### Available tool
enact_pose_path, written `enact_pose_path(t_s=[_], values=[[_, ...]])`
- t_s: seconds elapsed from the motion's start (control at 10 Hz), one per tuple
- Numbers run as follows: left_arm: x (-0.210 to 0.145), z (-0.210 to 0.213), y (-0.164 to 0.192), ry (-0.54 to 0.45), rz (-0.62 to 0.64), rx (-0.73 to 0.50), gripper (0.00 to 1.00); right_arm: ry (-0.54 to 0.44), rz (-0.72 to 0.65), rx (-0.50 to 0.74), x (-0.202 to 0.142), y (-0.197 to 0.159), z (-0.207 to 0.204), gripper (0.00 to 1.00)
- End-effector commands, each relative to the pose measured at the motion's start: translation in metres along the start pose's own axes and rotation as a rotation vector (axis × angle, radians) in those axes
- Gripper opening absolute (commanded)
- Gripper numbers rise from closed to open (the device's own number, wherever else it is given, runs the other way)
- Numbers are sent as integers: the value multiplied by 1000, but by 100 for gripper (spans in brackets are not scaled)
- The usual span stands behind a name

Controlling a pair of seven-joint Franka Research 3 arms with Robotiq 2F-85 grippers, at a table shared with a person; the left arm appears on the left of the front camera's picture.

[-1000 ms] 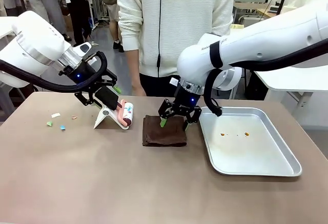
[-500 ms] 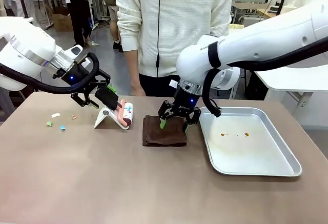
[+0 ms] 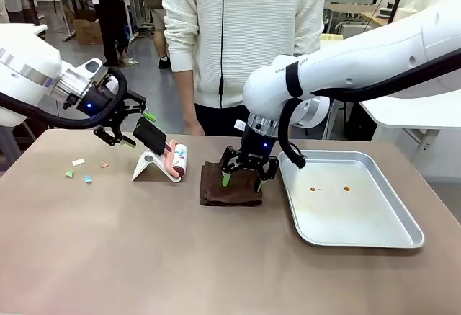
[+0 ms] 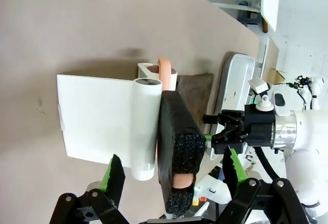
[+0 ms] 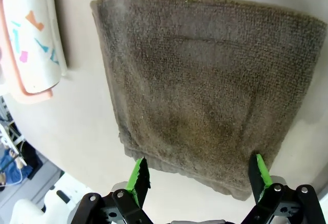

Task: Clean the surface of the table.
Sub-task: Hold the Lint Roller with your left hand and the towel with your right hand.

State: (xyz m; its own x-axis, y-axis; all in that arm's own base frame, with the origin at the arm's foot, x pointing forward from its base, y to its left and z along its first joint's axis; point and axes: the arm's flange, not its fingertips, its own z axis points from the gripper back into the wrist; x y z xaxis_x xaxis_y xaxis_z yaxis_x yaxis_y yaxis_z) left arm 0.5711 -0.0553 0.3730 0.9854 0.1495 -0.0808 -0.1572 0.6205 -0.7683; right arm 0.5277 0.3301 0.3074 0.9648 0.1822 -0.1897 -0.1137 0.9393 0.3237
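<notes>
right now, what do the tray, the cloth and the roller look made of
The tray looks like metal, perhaps steel or aluminium: a silvery matte sheen and a thin rolled rim.
The cloth looks like brown terry-like fabric: a fuzzy looped weave and soft edges.
The roller is probably sticky paper in a pink plastic frame: coloured scraps cling to its white surface.

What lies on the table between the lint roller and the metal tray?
A folded brown cloth, as the front view shows: beside the lint roller and just short of the tray. The right hand hangs over it, open.
</notes>
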Motion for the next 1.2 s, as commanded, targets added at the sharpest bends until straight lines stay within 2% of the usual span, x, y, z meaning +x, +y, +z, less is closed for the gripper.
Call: enact_pose_path(t_s=[0.0, 0.4, 1.1], values=[[-5, 4, 1, -15, -36, -31, 100, 6, -38, -40, 8, 3, 6, 100], [-14, 3, -15, -33, -91, -61, 100, -39, -98, -128, 7, -5, 12, 100], [-16, -4, -18, -37, -137, 44, 100, -174, -145, -136, 19, -6, 2, 100]])
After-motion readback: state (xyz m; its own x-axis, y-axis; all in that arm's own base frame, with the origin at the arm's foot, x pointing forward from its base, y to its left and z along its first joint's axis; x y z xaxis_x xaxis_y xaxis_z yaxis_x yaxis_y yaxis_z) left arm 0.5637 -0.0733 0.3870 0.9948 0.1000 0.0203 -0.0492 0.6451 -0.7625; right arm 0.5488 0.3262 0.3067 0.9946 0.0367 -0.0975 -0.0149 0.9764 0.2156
